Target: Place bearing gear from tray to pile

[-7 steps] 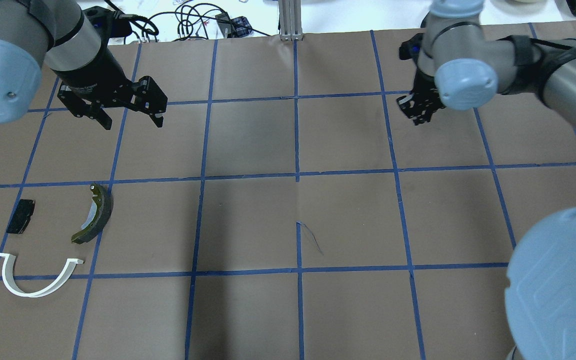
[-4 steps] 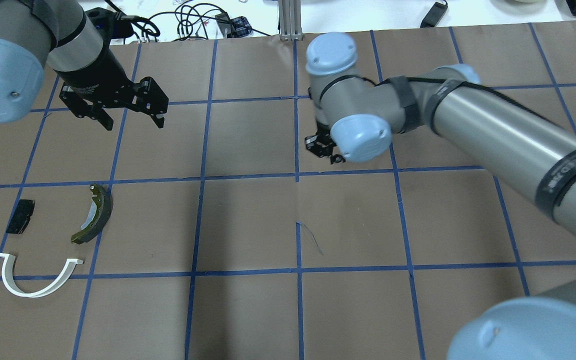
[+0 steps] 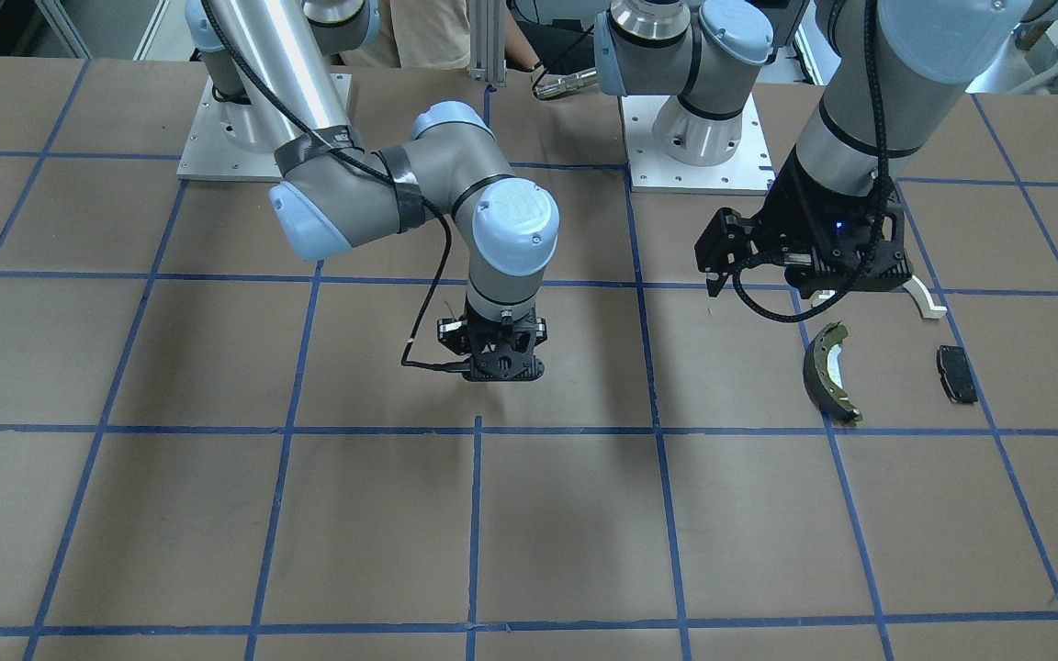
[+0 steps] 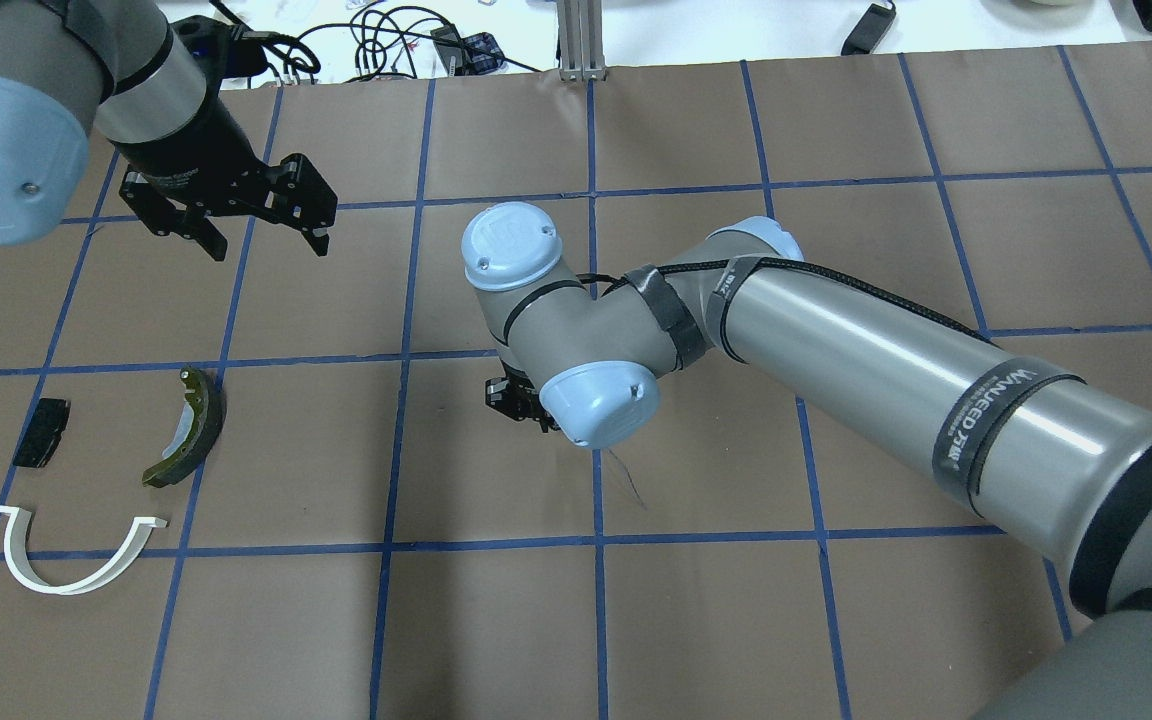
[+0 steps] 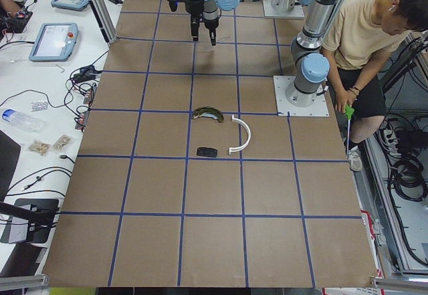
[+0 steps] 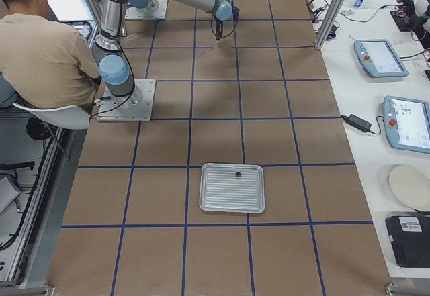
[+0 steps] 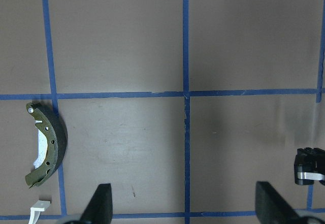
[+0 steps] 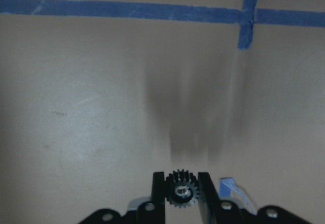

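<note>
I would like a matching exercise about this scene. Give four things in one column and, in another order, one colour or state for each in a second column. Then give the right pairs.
Things
1. gear
2. brake shoe
3. left gripper
4. tray

Colours or states
A. silver and ribbed
B. open, holding nothing
C. clamped in the right gripper
D. olive and black, curved

Pairs: 1-C, 2-D, 3-B, 4-A
</note>
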